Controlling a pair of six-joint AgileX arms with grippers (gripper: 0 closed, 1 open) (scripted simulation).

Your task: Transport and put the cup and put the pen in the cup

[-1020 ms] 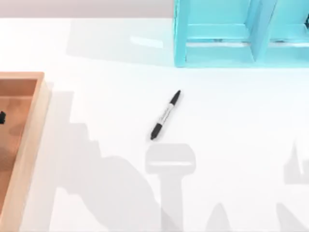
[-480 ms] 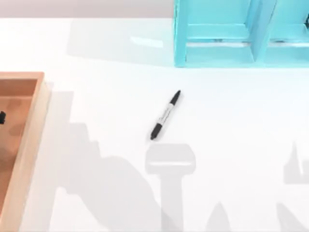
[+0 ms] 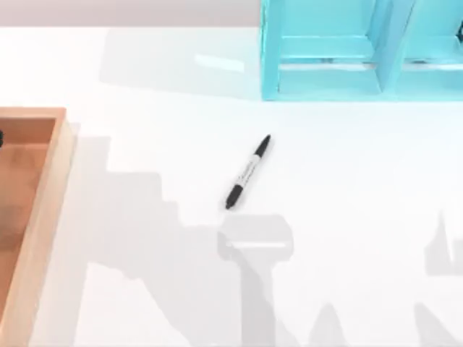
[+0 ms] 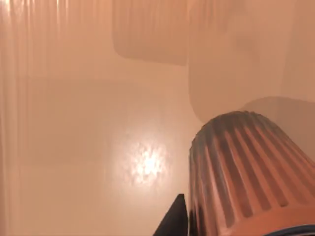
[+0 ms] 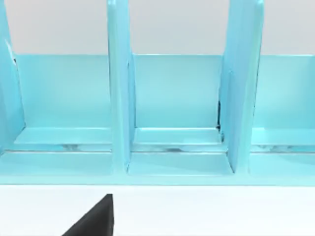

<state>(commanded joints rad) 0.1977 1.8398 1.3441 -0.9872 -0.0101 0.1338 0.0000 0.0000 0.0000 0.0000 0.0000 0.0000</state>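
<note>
In your top view, the slim black marker pen (image 3: 248, 172) with the grey-white label band lies flat on the white table (image 3: 145, 87), near the middle. It runs diagonally, one end pointing toward the far right and the other toward the near left. Nothing touches it.

At the table's left edge you have the shallow wooden tray (image 3: 52, 188) with a raised light-brown rim and a darker brown floor. At the far side, right of centre, stands the turquoise rack (image 3: 325, 79) with upright dividers, well apart from the pen.

Your left wrist view looks down onto the tray's glossy brown floor (image 4: 88, 147), which carries a bright light reflection. Close to the camera there you see the small reddish-brown cylindrical cup (image 4: 246, 172) with its ribbed, finely textured wall. A black fingertip (image 4: 173, 221) of the left gripper sits just beside the cup's wall. You cannot tell from this view how wide the left gripper stands or whether it has hold of the cup.

Your right wrist view faces the turquoise rack (image 5: 167, 108) head-on, showing its compartments between the dividers, with white table surface in front. One black fingertip (image 5: 96, 219) of the right gripper shows against the table; you cannot tell its opening either, and it is touching nothing you can see.
</note>
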